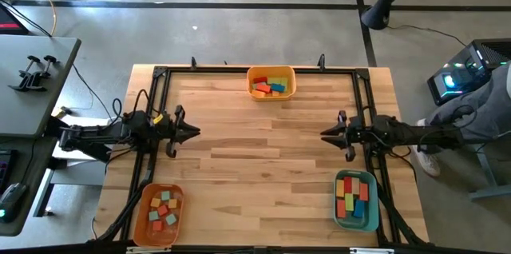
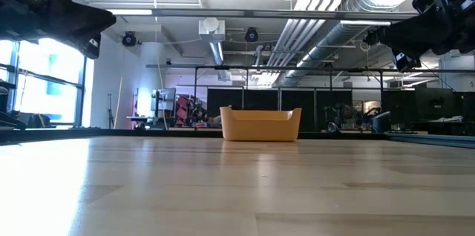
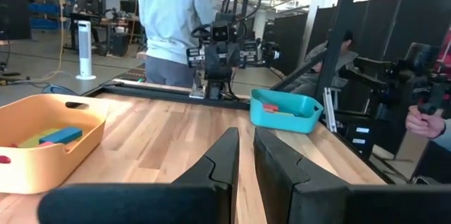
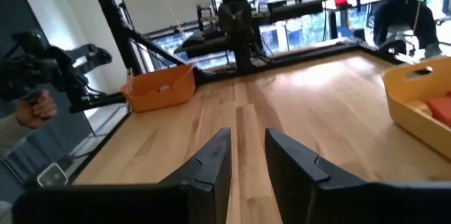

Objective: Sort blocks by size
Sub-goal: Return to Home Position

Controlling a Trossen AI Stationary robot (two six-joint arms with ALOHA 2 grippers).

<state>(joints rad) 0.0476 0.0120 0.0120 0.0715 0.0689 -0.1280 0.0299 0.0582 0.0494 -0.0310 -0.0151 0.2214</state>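
All the blocks I see lie in three bins. Red, blue and green blocks (image 1: 270, 86) are in the yellow bin (image 1: 271, 71) at the far edge. Small cubes (image 1: 162, 208) fill the orange bin (image 1: 140, 216) at the near left. Longer bars (image 1: 354, 196) sit in the teal bin (image 1: 337, 206) at the near right. My left gripper (image 1: 196, 133) hovers level at the table's left side, pointing right, its fingers (image 3: 227, 155) almost together and holding nothing. My right gripper (image 1: 323, 134) faces it from the right side, slightly open (image 4: 247, 134) and holding nothing.
Bare wooden tabletop (image 1: 263, 158) lies between the two grippers. A black frame (image 1: 239, 70) runs along the table's edges. A person (image 3: 173, 20) stands behind the right arm's base, and a hand holding a device (image 4: 32, 104) shows beyond the near side.
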